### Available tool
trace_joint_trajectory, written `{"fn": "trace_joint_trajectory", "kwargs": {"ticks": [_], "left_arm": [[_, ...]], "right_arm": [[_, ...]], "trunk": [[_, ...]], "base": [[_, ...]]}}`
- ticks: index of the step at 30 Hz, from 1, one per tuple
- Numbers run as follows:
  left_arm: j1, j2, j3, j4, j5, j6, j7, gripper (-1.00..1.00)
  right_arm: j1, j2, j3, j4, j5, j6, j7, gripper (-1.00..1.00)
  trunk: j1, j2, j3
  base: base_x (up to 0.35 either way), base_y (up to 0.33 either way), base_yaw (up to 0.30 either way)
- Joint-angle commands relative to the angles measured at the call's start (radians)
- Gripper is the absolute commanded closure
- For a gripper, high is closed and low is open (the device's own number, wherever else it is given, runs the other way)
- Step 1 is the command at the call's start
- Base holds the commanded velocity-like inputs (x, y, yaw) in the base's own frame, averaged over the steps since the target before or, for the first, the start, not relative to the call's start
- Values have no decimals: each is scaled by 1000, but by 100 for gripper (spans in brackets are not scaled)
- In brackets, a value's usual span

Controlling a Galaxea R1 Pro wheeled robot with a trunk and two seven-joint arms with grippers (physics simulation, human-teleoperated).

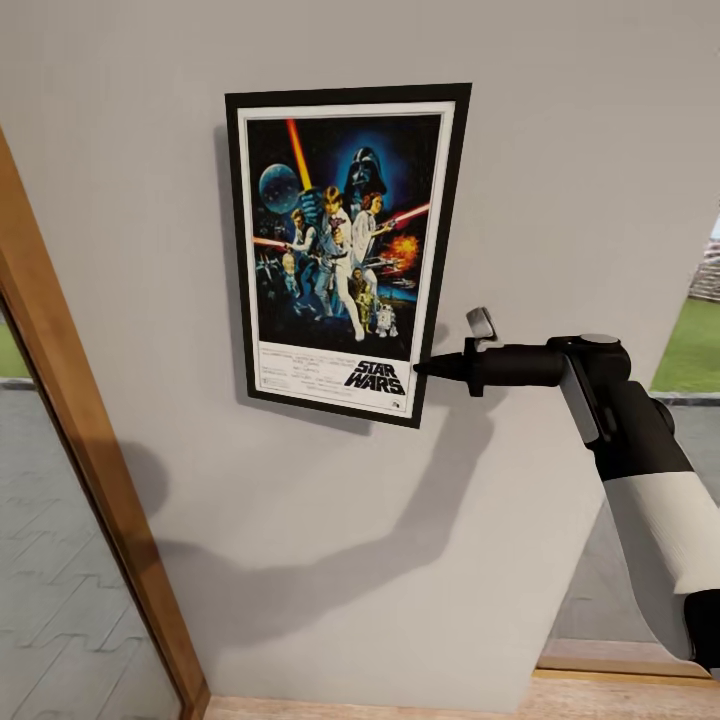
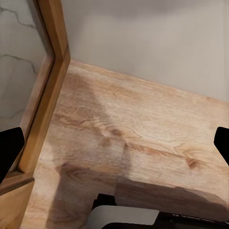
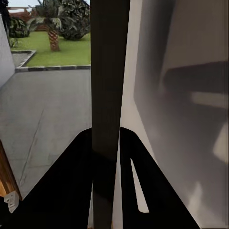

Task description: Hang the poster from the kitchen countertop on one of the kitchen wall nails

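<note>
The poster [image 1: 343, 250] is held a little off the light grey wall [image 1: 570, 150], portrait way up and slightly tilted, its black frame and white title strip in plain sight. My right gripper [image 1: 428, 366] reaches in from the right and is shut on the frame's lower right edge. In the right wrist view the poster [image 3: 109, 62] runs edge-on as a dark strip between the two black fingers [image 3: 71, 181] of the right gripper [image 3: 106, 143]. Any wall nail is hidden behind the poster. The kitchen countertop is out of view. My left gripper [image 2: 114, 150] hangs open over the wooden floor [image 2: 143, 124].
A wooden door frame [image 1: 70, 440] with glass panes runs down the left, paving beyond it. To the right of the wall is an opening onto grey paving and grass [image 1: 695, 350]. Wood flooring [image 1: 400, 705] meets the wall's foot.
</note>
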Motion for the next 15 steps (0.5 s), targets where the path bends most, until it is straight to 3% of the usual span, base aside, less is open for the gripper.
{"fn": "trace_joint_trajectory", "kwargs": {"ticks": [1,15], "left_arm": [[0,0,2,-1,7,1,-6,-100],[0,0,2,-1,7,1,-7,-100]], "right_arm": [[0,-1,2,0,-8,13,1,100],[0,-1,2,0,-8,13,1,100]], "trunk": [[0,0,0],[0,0,0]], "base": [[0,-24,0],[0,-6,0]]}}
